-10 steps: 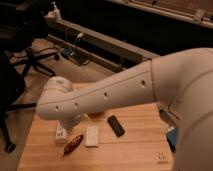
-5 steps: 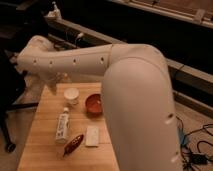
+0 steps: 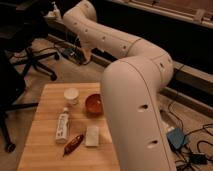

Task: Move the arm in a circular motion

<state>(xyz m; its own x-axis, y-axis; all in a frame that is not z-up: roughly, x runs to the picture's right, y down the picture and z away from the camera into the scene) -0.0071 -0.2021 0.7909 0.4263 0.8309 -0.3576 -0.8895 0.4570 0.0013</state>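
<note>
Cream-white arm (image 3: 131,75) arcing from lower right over the wooden tabletop (image 3: 45,142) to upper left. End effector (image 3: 53,11) lies at its far tip near the top edge; its opening cannot be told. Below: white cup (image 3: 71,95), red bowl (image 3: 93,104), bottle (image 3: 62,126).

rm dim | wood table (image 3: 47,142) | blk office chair (image 3: 30,57) | floor cables (image 3: 192,152)

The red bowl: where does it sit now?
On the wooden table, right of the white cup, beside the arm. The gripper is at the arm's far tip.
</note>
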